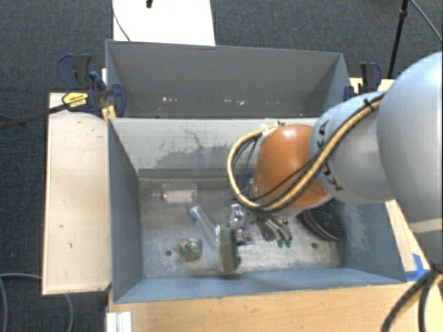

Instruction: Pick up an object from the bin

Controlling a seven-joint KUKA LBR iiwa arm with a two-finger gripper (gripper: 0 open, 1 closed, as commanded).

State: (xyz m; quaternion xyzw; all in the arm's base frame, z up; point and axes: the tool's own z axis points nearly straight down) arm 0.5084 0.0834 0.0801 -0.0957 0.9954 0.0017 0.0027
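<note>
Front of bin: 1 dark olive block by the front wall, gripper low right over it; can't tell if it's wide, narrow or holding sth. Behind, to the left: 1 mottled ball, 1 clear tube, then 1 clear bottle nr the back; 1 black ribbed disc at right, part hidden by the arm. Bin floor is grey metal, scuffed and speckled; dark carpet round the bin.
</note>
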